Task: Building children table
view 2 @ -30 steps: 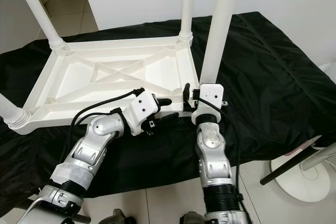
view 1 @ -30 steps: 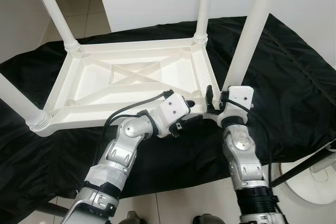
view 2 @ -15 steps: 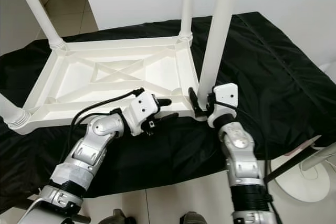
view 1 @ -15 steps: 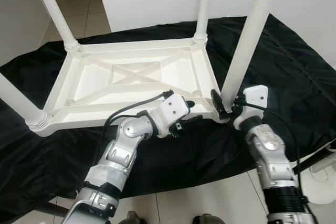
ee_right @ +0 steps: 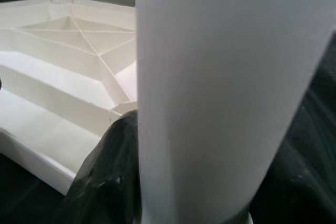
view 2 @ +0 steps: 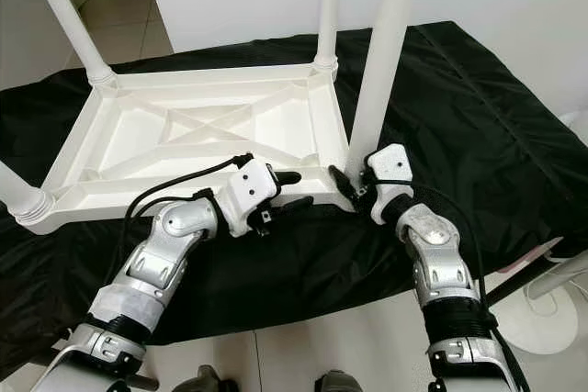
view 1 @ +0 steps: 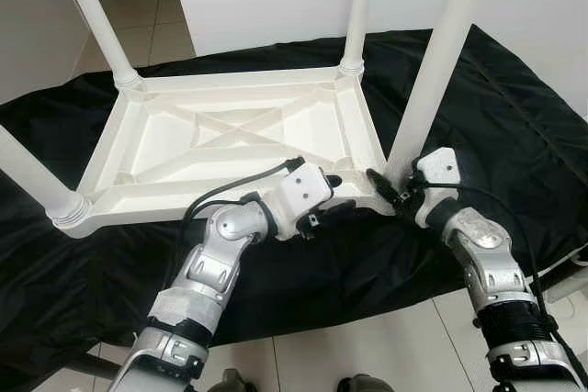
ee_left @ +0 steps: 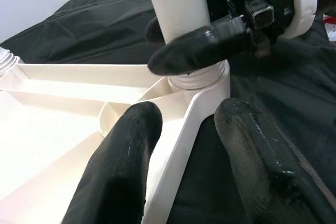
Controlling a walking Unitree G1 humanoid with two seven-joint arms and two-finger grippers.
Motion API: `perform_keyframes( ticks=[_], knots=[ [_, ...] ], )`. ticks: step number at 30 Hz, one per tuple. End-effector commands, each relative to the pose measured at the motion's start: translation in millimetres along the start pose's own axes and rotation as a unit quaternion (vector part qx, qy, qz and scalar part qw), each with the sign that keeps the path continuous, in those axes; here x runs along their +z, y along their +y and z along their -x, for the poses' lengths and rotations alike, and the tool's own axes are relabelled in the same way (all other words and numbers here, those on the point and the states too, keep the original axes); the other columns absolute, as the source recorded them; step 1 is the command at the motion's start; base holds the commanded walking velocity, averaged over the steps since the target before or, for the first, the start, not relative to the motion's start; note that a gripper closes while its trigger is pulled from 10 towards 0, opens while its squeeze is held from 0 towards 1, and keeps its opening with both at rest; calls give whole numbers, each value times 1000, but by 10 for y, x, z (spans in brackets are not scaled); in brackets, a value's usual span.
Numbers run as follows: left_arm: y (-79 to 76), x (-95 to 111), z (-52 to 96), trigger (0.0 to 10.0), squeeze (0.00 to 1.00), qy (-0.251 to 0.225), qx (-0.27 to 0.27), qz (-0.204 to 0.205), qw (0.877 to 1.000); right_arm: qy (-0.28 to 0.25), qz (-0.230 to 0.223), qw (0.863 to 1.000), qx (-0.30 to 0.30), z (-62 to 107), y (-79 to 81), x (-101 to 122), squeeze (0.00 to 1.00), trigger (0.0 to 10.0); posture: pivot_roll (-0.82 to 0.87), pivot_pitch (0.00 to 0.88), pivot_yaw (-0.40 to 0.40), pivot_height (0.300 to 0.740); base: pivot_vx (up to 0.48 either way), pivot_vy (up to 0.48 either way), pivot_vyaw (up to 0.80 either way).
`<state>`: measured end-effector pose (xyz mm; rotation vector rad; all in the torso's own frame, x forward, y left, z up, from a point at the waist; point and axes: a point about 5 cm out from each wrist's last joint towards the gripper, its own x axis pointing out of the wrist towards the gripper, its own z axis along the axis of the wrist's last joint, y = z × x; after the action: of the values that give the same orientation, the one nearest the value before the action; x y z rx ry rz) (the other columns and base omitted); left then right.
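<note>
An upturned white children's table [view 1: 230,149] lies top-down on a black cloth [view 1: 514,135] spread over the worktop, its legs pointing up: one at the near left corner [view 1: 37,181], one at the far left [view 1: 96,20], one at the far right [view 1: 358,6] and one at the near right [view 1: 441,61]. At centre, the left gripper [view 1: 340,195] straddles the table's near rim, one finger [ee_left: 123,166] inside the frame and the other outside it; its jaws stand narrowly parted about the rim, apparently steadying the top, though the left wrist view does not settle whether they actually pinch it. To the right, the right gripper [view 1: 390,188] is at the foot of the near right leg, just above its corner socket [ee_left: 202,80], the jaws closed around the leg on both sides. The work in hand looks to be seating or twisting this last leg into its socket. The next move probably calls for a firm turn or downward push on the leg while the left arm keeps the frame from sliding on the slippery cloth.
</note>
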<state>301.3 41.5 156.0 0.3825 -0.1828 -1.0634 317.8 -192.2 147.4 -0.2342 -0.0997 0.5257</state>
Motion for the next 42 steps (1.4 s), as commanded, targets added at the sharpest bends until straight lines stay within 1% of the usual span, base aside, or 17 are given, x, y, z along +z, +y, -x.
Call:
perform_keyframes(
  ticks=[1,5,6,7,8,18,20,21,23,24,26,29,30,31,35,37,42],
  knots=[
    [71,-9,16,10000,0,4,65,-1,998,6,28,999,20,-22,28,8,0,0,-137,25,72,740,0,0,0],
    [53,-11,10,10000,0,6,65,-4,998,4,25,999,23,-21,19,-15,0,0,-133,30,67,740,0,0,0],
    [47,-13,7,10000,0,7,65,-4,998,3,24,999,22,-21,22,-23,0,1216,-133,30,67,740,0,0,0],
    [44,-10,5,10000,0,6,65,-4,998,3,24,1000,18,-21,26,-24,0,9020,-133,39,65,740,0,0,0],
    [42,-10,4,10000,0,6,65,-3,998,-4,8,1000,11,-25,38,-15,0,10000,-133,39,65,740,0,0,0],
    [38,-17,12,10000,0,8,70,-2,998,-41,-49,995,-82,-52,83,78,0,10000,-135,54,52,740,0,0,0],
    [37,-22,13,10000,0,9,70,-3,997,-45,-57,992,-102,-49,94,89,0,10000,-135,54,52,740,0,0,0],
    [36,-24,13,10000,0,10,72,-3,997,-47,-66,986,-145,-37,102,88,0,10000,-132,60,49,740,0,0,0],
    [36,-24,13,10000,0,10,72,-3,997,-47,-66,986,-145,-37,102,88,0,10000,-132,60,49,740,0,0,0],
    [36,-23,15,10000,0,10,74,-2,997,-48,-73,979,-185,-23,115,91,0,10000,-129,66,44,740,0,0,0],
    [36,-23,15,10000,0,10,74,-2,997,-48,-73,979,-185,-23,115,91,0,10000,-129,66,44,740,0,0,0],
    [37,-26,27,10000,0,11,77,0,997,-13,-83,938,-336,2,223,55,0,10000,-131,72,45,740,0,0,0],
    [37,-26,27,10000,0,11,77,0,997,-13,-83,938,-336,2,223,55,0,10000,-131,72,45,740,0,0,0],
    [37,-24,27,10000,0,11,77,1,997,-7,-89,928,-362,-19,298,61,0,10000,-130,76,43,740,0,0,0],
    [38,-23,27,10000,0,10,78,1,997,-5,-97,922,-375,-42,360,73,0,10000,-130,76,43,740,0,0,0],
    [35,-19,26,10000,0,9,77,2,997,-15,-104,927,-361,-113,469,144,0,10000,-130,77,44,740,0,0,0],
    [30,-18,23,10000,0,9,76,3,997,-19,-99,932,-349,-133,489,184,0,10000,-135,78,45,740,0,0,0]
  ],
)
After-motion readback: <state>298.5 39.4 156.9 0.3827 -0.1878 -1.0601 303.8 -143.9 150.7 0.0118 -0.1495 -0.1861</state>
